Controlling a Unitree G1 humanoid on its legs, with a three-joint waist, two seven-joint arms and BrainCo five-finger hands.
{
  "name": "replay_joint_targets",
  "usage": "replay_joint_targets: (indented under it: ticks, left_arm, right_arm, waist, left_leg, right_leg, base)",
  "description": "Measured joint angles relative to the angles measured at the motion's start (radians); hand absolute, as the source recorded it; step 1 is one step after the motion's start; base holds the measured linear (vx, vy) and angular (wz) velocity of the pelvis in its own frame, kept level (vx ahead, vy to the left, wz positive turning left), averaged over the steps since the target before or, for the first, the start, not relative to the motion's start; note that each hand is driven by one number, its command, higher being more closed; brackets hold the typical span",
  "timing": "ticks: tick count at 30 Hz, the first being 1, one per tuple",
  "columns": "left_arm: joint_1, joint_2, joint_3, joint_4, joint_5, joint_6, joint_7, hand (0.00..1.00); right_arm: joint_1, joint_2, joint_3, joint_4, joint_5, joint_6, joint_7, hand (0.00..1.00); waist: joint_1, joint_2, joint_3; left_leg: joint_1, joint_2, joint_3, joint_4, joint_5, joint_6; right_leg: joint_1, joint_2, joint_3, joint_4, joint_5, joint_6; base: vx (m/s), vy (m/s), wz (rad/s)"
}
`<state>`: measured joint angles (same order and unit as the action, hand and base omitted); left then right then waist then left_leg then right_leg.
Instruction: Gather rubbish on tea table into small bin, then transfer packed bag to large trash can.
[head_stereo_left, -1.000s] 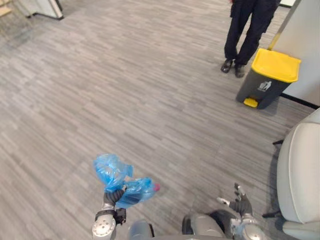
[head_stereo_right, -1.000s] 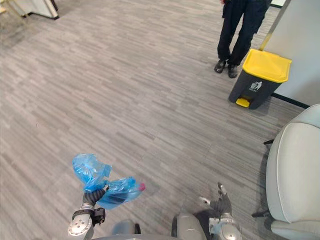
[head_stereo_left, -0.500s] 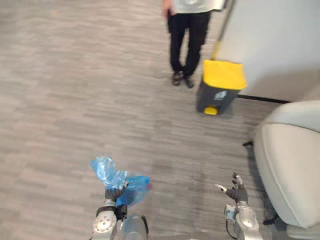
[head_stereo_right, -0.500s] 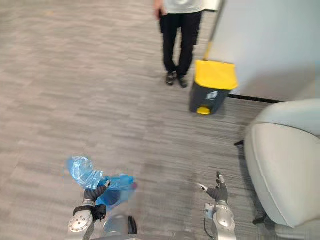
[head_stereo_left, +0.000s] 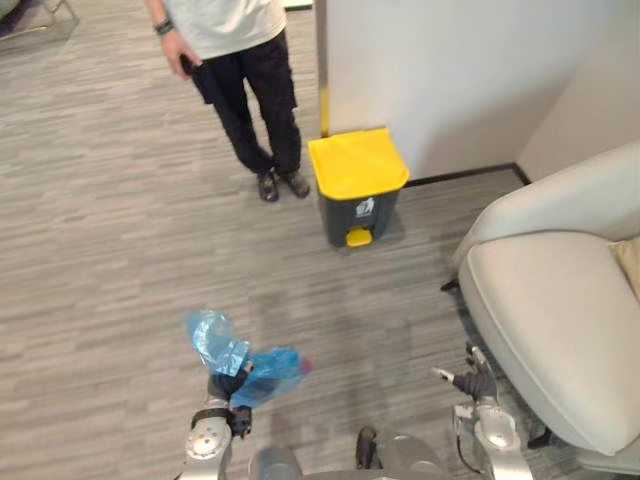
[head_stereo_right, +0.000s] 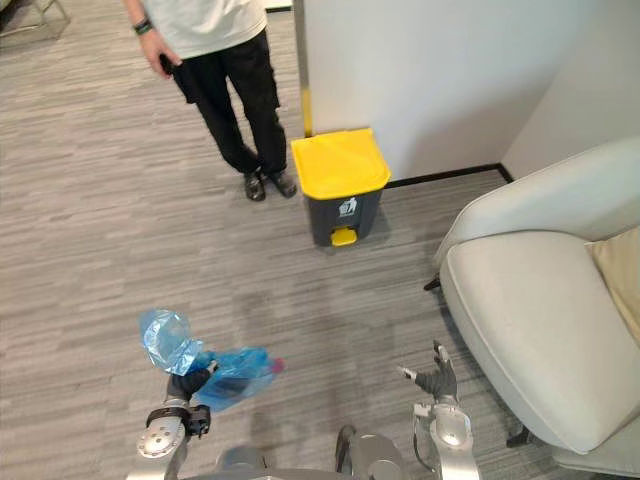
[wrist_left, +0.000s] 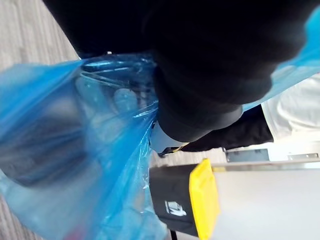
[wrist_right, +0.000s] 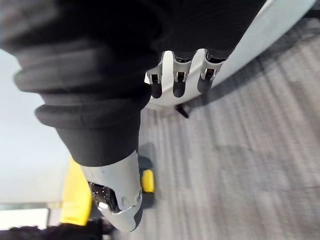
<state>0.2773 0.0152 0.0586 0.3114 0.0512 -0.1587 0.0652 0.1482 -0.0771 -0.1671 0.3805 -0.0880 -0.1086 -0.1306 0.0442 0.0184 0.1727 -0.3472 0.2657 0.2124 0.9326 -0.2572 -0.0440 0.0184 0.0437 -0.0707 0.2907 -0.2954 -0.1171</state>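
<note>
My left hand is shut on the neck of a blue plastic rubbish bag, held low at the lower left above the carpet; its loose top sticks up beyond the hand. The bag's blue film wraps round the hand in the left wrist view. The large trash can, dark grey with a closed yellow lid, stands ahead against the white wall, also seen as the can past the bag. My right hand hangs open and holds nothing at the lower right, beside the armchair.
A person in dark trousers stands just left of the trash can. A light grey armchair fills the right side, close to my right arm. A white wall rises behind the can. Grey carpet stretches to the left.
The camera has swung, so the trash can, person and armchair now sit nearer the middle and closer. Both hands hold the same poses, the bag still in the left.
</note>
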Motion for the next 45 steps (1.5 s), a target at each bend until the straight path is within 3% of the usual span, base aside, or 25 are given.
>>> replay_joint_targets:
  ticks: [2,3,4,6,8,9,10,12,15,17,18,20,21,22,23,24,26,28,30,32,34,36,38,40,45]
  left_arm:
    - [0.021,-0.004,-0.012,-0.005,0.000,0.000,-0.001,1.00]
    - [0.027,-0.005,-0.015,-0.003,0.000,-0.002,-0.001,1.00]
    - [0.029,0.007,-0.012,0.004,0.000,0.000,0.000,1.00]
    - [0.014,0.010,-0.011,-0.010,0.001,-0.002,0.001,1.00]
    - [0.018,0.011,-0.022,-0.012,0.001,-0.001,0.001,1.00]
    - [0.013,0.019,-0.035,-0.015,0.001,0.001,0.000,1.00]
    - [0.014,0.029,-0.045,-0.017,0.001,0.004,0.001,1.00]
    - [0.014,0.038,-0.049,-0.027,0.000,0.005,0.003,1.00]
    - [-0.014,0.062,-0.043,-0.046,0.000,0.005,0.007,1.00]
    - [-0.031,0.069,-0.040,-0.047,0.000,0.002,0.011,1.00]
    - [-0.030,0.071,-0.034,-0.044,0.000,-0.001,0.011,1.00]
    - [-0.032,0.036,-0.020,-0.030,0.001,0.001,0.023,1.00]
    - [-0.039,0.027,-0.021,-0.029,0.000,-0.001,0.024,1.00]
    - [-0.044,0.020,-0.021,-0.028,0.000,-0.001,0.025,1.00]
    - [-0.060,0.003,-0.013,-0.029,0.000,-0.001,0.025,1.00]
    - [-0.055,-0.003,-0.009,-0.028,-0.001,-0.003,0.027,1.00]
    - [-0.048,-0.003,-0.012,-0.028,-0.001,-0.003,0.026,1.00]
    - [-0.041,-0.003,-0.023,-0.028,0.000,-0.002,0.023,1.00]
    - [-0.039,0.000,-0.031,-0.019,-0.001,-0.002,0.021,1.00]
    - [-0.032,0.010,-0.031,-0.007,0.000,0.001,0.020,1.00]
    - [-0.019,0.011,-0.031,-0.007,0.000,0.001,0.020,1.00]
    - [-0.012,0.020,-0.030,-0.007,0.001,0.001,0.020,1.00]
    - [-0.014,0.018,-0.029,0.014,0.001,0.000,0.017,1.00]
    - [-0.018,0.045,-0.012,0.057,0.002,0.001,0.017,1.00]
    - [0.010,0.021,-0.016,0.097,0.009,0.009,0.004,1.00]
  right_arm:
    - [0.003,-0.009,-0.002,0.000,0.000,0.000,-0.001,0.00]
    - [0.005,-0.014,-0.018,0.012,0.000,-0.002,-0.002,0.00]
    - [-0.002,-0.003,-0.018,0.069,-0.001,0.004,0.000,0.00]
    - [0.011,-0.006,-0.021,0.078,-0.002,0.005,-0.001,0.00]
    - [0.011,0.005,-0.020,0.078,-0.007,0.004,0.000,0.00]
    - [0.012,0.014,-0.019,0.077,-0.012,0.003,0.001,0.00]
    - [0.013,0.021,-0.018,0.070,-0.023,0.002,0.001,0.00]
    - [0.026,0.030,-0.011,0.051,-0.033,0.002,0.001,0.00]
    - [0.052,0.033,-0.002,0.014,-0.033,0.002,0.000,0.00]
    - [0.055,0.029,-0.011,0.006,-0.033,0.002,0.000,0.00]
    - [0.063,0.026,-0.016,0.005,-0.033,0.003,-0.001,0.00]
    - [0.052,0.003,-0.022,0.026,-0.032,0.007,-0.002,0.00]
    - [0.043,0.002,-0.022,0.026,-0.032,0.007,-0.001,0.00]
    - [0.040,0.001,-0.022,0.026,-0.032,0.007,-0.001,0.00]
    - [0.037,0.000,-0.019,0.027,-0.030,0.008,-0.001,0.00]
    - [0.035,0.008,-0.018,0.026,-0.028,0.007,-0.002,0.00]
    - [0.034,0.013,-0.019,0.025,-0.016,0.002,-0.005,0.00]
    - [0.029,0.014,-0.023,0.025,0.009,-0.003,-0.008,0.00]
    - [0.040,0.025,-0.052,0.040,0.012,0.004,-0.021,0.00]
    - [0.062,0.054,-0.071,0.042,0.017,0.007,-0.022,0.00]
    - [0.080,0.057,-0.073,0.044,0.017,0.007,-0.022,0.00]
    - [0.079,0.058,-0.073,0.060,0.017,0.005,-0.022,0.00]
    - [0.070,0.057,-0.072,0.084,0.016,0.004,-0.021,0.00]
    - [0.046,0.058,-0.073,0.100,0.016,0.000,-0.021,0.00]
    - [0.012,0.020,-0.100,0.197,0.007,0.006,-0.022,0.00]
  waist:
    - [0.013,-0.008,-0.007]
    - [0.022,0.003,-0.018]
    - [0.022,-0.043,-0.043]
    - [0.019,-0.049,-0.056]
    - [0.021,-0.049,-0.055]
    - [0.005,-0.049,-0.050]
    - [-0.006,-0.039,-0.043]
    - [-0.026,-0.032,-0.035]
    - [-0.040,-0.035,-0.028]
    - [-0.060,-0.039,-0.029]
    - [-0.063,-0.054,-0.037]
    - [-0.032,-0.001,-0.047]
    - [-0.035,0.003,-0.046]
    - [-0.040,0.009,-0.041]
    - [-0.042,0.014,-0.030]
    - [-0.026,0.006,-0.023]
    - [-0.024,-0.013,-0.026]
    - [-0.013,-0.010,-0.031]
    - [-0.004,0.005,-0.050]
    - [-0.009,-0.039,-0.062]
    - [-0.009,-0.057,-0.076]
    - [-0.013,-0.051,-0.079]
    - [-0.022,-0.023,-0.081]
    - [-0.031,-0.049,-0.096]
    - [-0.031,0.000,-0.091]
  left_leg:
    - [-0.041,-0.079,-0.021,-0.280,0.013,-0.022]
    - [-0.041,-0.112,-0.041,-0.414,0.109,0.001]
    - [-0.015,-0.154,-0.007,-0.422,0.086,0.047]
    - [-0.007,-0.173,0.008,-0.379,0.018,0.080]
    - [0.066,-0.193,0.024,-0.383,-0.029,0.084]
    - [0.146,-0.209,0.017,-0.419,-0.064,0.091]
    - [0.228,-0.215,0.012,-0.452,-0.090,0.096]
    - [0.344,-0.216,0.006,-0.517,-0.094,0.098]
    - [0.453,-0.212,-0.043,-0.601,-0.095,0.097]
    - [0.487,-0.200,-0.078,-0.599,-0.122,0.049]
    - [0.512,-0.207,-0.102,-0.587,-0.150,0.004]
    - [0.520,-0.156,-0.129,-0.551,-0.121,-0.027]
    - [0.489,-0.161,-0.141,-0.488,-0.061,-0.035]
    - [0.462,-0.160,-0.147,-0.423,-0.027,-0.042]
    - [0.384,-0.139,-0.154,-0.239,0.085,-0.048]
    - [0.329,-0.097,-0.122,-0.112,0.051,-0.037]
    - [0.253,-0.071,-0.059,-0.085,-0.009,-0.012]
    - [0.163,-0.074,-0.011,-0.232,-0.022,0.009]
    - [0.146,-0.079,0.048,-0.502,0.086,0.023]
    - [0.194,-0.120,0.055,-0.568,0.093,0.033]
    - [0.235,-0.144,0.051,-0.603,0.093,0.033]
    - [0.269,-0.139,0.044,-0.633,0.093,0.033]
    - [0.288,-0.111,0.037,-0.659,0.093,0.033]
    - [0.298,-0.129,0.047,-0.685,0.099,0.010]
    - [0.365,-0.105,0.068,-0.779,0.124,-0.035]
  right_leg:
    - [0.040,-0.029,0.052,0.000,-0.052,0.050]
    - [0.058,-0.037,0.077,0.000,-0.072,0.071]
    - [0.069,-0.082,0.106,-0.002,-0.085,0.092]
    - [0.063,-0.110,0.121,0.051,-0.055,0.140]
    - [-0.007,-0.134,0.123,0.304,-0.007,0.244]
    - [-0.096,-0.153,0.122,0.547,0.046,0.315]
    - [-0.158,-0.159,0.096,0.710,0.028,0.277]
    - [-0.244,-0.167,0.025,0.772,-0.001,0.226]
    - [-0.397,-0.167,-0.070,0.607,-0.022,0.188]
    - [-0.429,-0.141,-0.065,0.372,0.025,0.195]
    - [-0.422,-0.130,-0.039,0.268,0.192,0.139]
    - [-0.399,-0.110,-0.055,0.305,0.143,0.126]
    - [-0.373,-0.126,-0.074,0.293,0.109,0.120]
    - [-0.344,-0.129,-0.092,0.270,0.103,0.117]
    - [-0.256,-0.124,-0.111,0.197,0.101,0.114]
    - [-0.163,-0.117,-0.122,0.120,0.102,0.113]
    - [-0.065,-0.120,-0.128,0.049,0.102,0.113]
    - [-0.024,-0.124,-0.128,0.014,0.101,0.116]
    - [-0.006,-0.110,-0.121,0.023,0.066,0.167]
    - [0.013,-0.141,-0.112,0.019,0.065,0.168]
    - [0.036,-0.155,-0.097,0.026,0.074,0.159]
    - [0.032,-0.146,-0.082,0.080,0.095,0.150]
    - [0.016,-0.114,-0.034,0.036,0.041,0.146]
    - [0.023,-0.111,-0.002,-0.146,0.148,0.175]
    - [0.026,-0.075,0.027,-0.148,0.154,0.169]
  base:
    - [0.51,0.254,-0.71]
    - [0.61,0.280,-0.55]
    - [0.53,0.211,-0.29]
    - [0.72,0.282,-0.10]
    - [0.65,0.273,-0.22]
    - [0.53,0.135,-0.06]
    - [0.42,0.092,0.01]
    - [0.57,0.049,0.13]
    - [0.57,-0.055,0.44]
    - [0.54,-0.150,0.81]
    - [0.44,-0.139,0.53]
    - [0.53,-0.137,0.22]
    - [0.62,-0.160,0.33]
    - [0.51,-0.156,0.68]
    - [0.59,-0.163,0.56]
    - [0.56,-0.123,0.45]
    - [0.47,-0.050,0.11]
    - [0.31,0.062,-0.09]
    - [0.34,0.127,-0.02]
    - [0.32,0.069,0.19]
    - [0.27,0.038,0.20]
    - [0.19,-0.009,0.18]
    - [0.13,-0.081,0.10]
    - [0.16,-0.188,-0.01]
    - [0.09,-0.112,-0.22]
